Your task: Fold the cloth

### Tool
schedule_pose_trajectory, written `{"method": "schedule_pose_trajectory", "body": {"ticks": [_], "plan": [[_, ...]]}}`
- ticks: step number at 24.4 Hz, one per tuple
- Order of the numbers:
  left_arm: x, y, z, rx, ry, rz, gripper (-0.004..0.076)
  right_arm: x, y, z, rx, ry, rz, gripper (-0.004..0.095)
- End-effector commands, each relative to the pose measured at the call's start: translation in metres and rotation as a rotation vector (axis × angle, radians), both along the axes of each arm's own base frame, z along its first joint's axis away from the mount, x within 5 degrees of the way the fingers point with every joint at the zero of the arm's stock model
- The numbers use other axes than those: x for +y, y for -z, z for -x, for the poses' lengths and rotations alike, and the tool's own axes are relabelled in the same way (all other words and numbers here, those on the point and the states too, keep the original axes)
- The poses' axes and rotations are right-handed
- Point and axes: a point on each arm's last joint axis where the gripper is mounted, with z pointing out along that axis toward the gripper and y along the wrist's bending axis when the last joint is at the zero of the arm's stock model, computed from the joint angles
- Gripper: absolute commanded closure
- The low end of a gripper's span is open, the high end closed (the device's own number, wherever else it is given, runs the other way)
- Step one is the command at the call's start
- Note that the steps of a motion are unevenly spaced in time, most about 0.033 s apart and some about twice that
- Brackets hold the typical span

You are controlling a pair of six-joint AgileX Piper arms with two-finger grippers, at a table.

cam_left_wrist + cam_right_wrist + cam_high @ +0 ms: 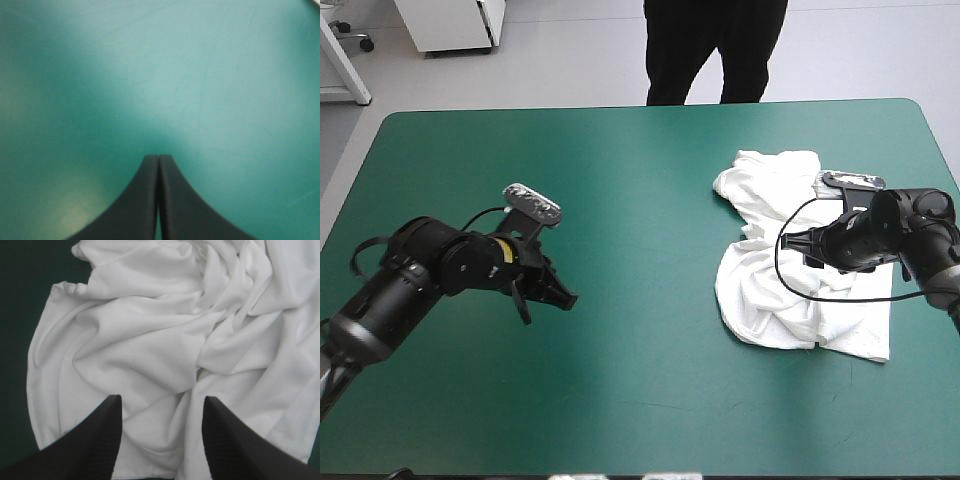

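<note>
The white T-shirt (pixel 782 290) lies in a crumpled heap on the right half of the teal-green table (pixel 640 180). My right gripper (pixel 804 250) hovers over the heap's middle with its black fingers apart; in the right wrist view the T-shirt (pixel 165 335) fills the space ahead of the right gripper (pixel 162 402) and nothing is between the fingers. My left gripper (pixel 565 296) hangs over bare cover in the table's left half, far from the T-shirt. In the left wrist view the left gripper (pixel 158 159) is shut, its two fingers meeting in one point above plain teal-green cover.
The T-shirt's near right corner lies well short of the table's right edge (pixel 948 150). A person's dark legs stand just beyond the far edge, not over the table.
</note>
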Motion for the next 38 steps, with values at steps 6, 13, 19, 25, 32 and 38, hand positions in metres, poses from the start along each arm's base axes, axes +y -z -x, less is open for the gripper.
{"method": "schedule_pose_trajectory", "body": {"ticks": [6,13,19,25,32,38], "plan": [[0.046,-0.05,0.048,-0.18,-0.156,-0.014,0.0733,-0.003,-0.021,0.001,-0.108,0.007,-0.005,0.0449],[0.051,-0.05,0.058,-0.135,-0.164,-0.032,0.0733,-0.006,-0.015,-0.014,-0.156,0.075,0.009,0.0334],[0.051,-0.049,0.059,-0.126,-0.164,-0.035,0.0733,-0.003,-0.002,-0.053,-0.103,0.058,0.042,0.0171],[0.05,-0.049,0.059,-0.117,-0.17,-0.02,0.0733,-0.005,0.025,-0.108,-0.058,0.046,0.145,0.0195],[0.05,-0.049,0.06,-0.116,-0.167,-0.012,0.0733,-0.006,0.073,-0.137,0.063,0.066,0.123,0.0217],[0.049,-0.049,0.059,-0.12,-0.167,-0.01,0.0733,0.001,0.104,-0.14,0.197,0.084,0.053,0.0366]]}}
